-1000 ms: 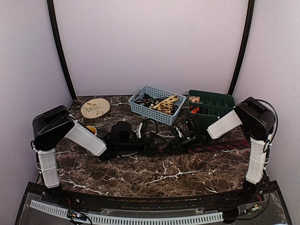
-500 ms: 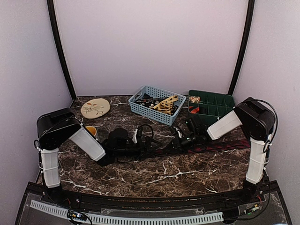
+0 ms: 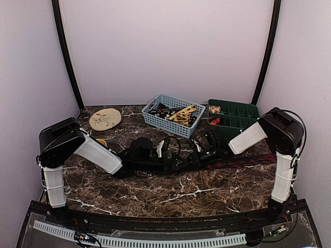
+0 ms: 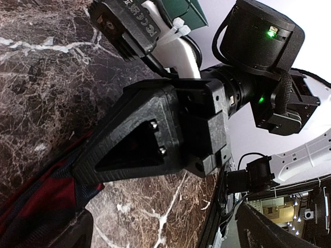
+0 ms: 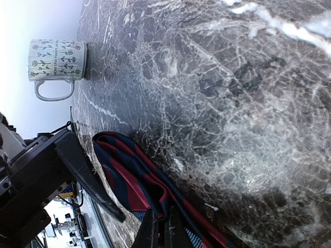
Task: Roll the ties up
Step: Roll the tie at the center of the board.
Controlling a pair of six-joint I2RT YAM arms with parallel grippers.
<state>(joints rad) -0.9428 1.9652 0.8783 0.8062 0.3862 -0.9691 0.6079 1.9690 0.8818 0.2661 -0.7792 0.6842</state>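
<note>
Right gripper (image 5: 159, 227): is pinching shut on a fold of the tie (image 5: 135, 188), with its fingertips meeting on the fabric.
Left gripper (image 3: 168, 154): is standing wide open and holding nothing, facing the right gripper from just beside it.
Tie: is lying on the table (image 3: 207, 191) at mid-width, dark with red stripes, its bunched end sitting between the two grippers.
Long axis: is running left to right, from the grippers out toward the right arm's base.
Key relation: the bunched end is lying just right of the left gripper and lower. Both arms are near it, but only the left is free.
Right arm: is reaching leftward, forearm sloping down to the table.
Left arm: is stretching rightward and low, wrist near the table's middle.
Likely need: the left gripper is probably needing to drop onto the pinned end and roll along that axis.
</note>
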